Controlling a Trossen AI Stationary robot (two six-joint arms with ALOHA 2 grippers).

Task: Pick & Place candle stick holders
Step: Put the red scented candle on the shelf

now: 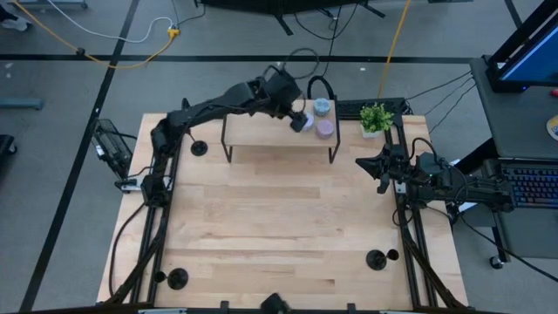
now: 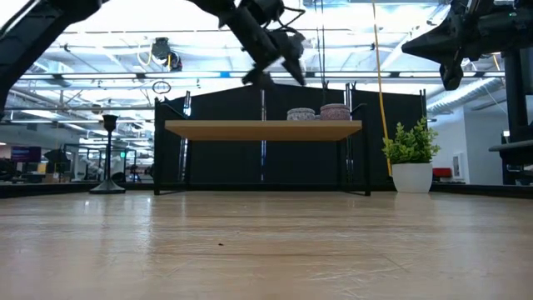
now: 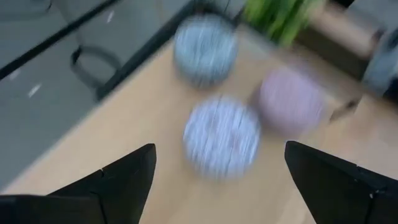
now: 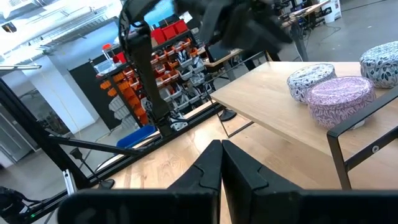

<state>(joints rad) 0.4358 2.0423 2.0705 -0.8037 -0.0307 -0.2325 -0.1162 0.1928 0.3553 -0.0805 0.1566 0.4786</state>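
L gripper (image 1: 301,119) hung over the right end of the raised shelf (image 1: 261,133) at the far side of the table (image 1: 279,235), fingers (image 3: 118,180) spread wide w/ nothing between them, directly above the blue-white puck (image 3: 221,135), w/ the lavender puck (image 3: 291,101) and another pale one (image 3: 205,42) just beside. R gripper (image 1: 381,170) waited raised at the right edge near the potted plant (image 1: 376,118), fingers pressed together, empty. Black candle stick holders stood on the tabletop: one far-left by the shelf leg (image 1: 199,148), one near-left (image 1: 177,278), one near-right (image 1: 377,259)
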